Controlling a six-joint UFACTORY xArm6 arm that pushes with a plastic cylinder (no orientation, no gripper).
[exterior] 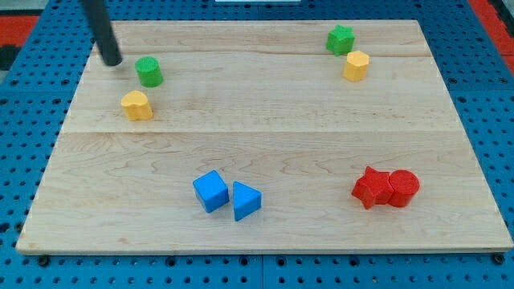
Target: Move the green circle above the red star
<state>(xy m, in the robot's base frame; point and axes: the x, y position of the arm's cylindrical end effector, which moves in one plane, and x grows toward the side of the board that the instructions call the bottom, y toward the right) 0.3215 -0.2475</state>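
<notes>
The green circle [148,71] stands near the board's top left. The red star [370,187] lies at the lower right, touching a red circle [403,188] on its right side. My tip [112,61] is on the board just left of the green circle and slightly above it, a small gap apart from it. The rod rises from the tip toward the view's top.
A yellow heart-like block [137,105] sits just below the green circle. A green star-like block [340,39] and a yellow hexagon [356,65] are at the top right. A blue cube [210,191] and blue triangle [246,201] sit close together at the bottom centre. The wooden board [265,120] lies on blue pegboard.
</notes>
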